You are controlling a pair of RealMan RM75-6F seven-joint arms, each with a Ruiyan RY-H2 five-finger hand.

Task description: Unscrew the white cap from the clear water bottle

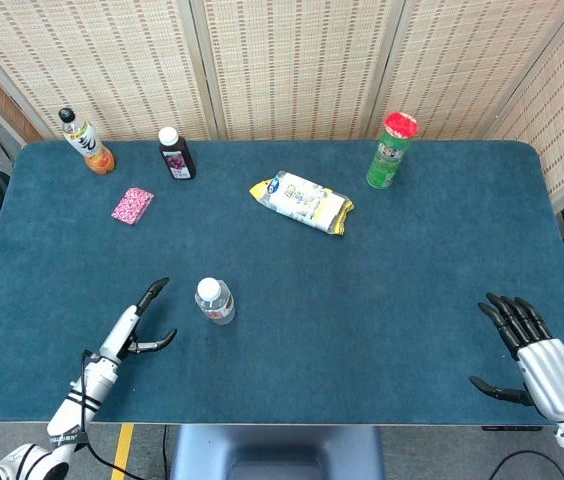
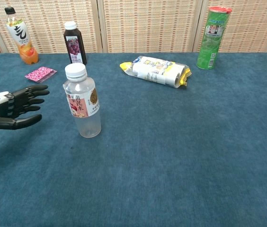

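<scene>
Woven screens back the blue-carpeted bench (image 1: 382,300). Near its front left, the clear plastic water bottle (image 2: 82,105) stands upright, white cap (image 2: 75,71) on. Just left of it the left hand (image 2: 11,109) hovers, fingers spread, empty. Far right, the right hand (image 1: 534,355) hovers open.

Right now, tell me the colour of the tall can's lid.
Red, on the green can; clearest in the head view.
</scene>
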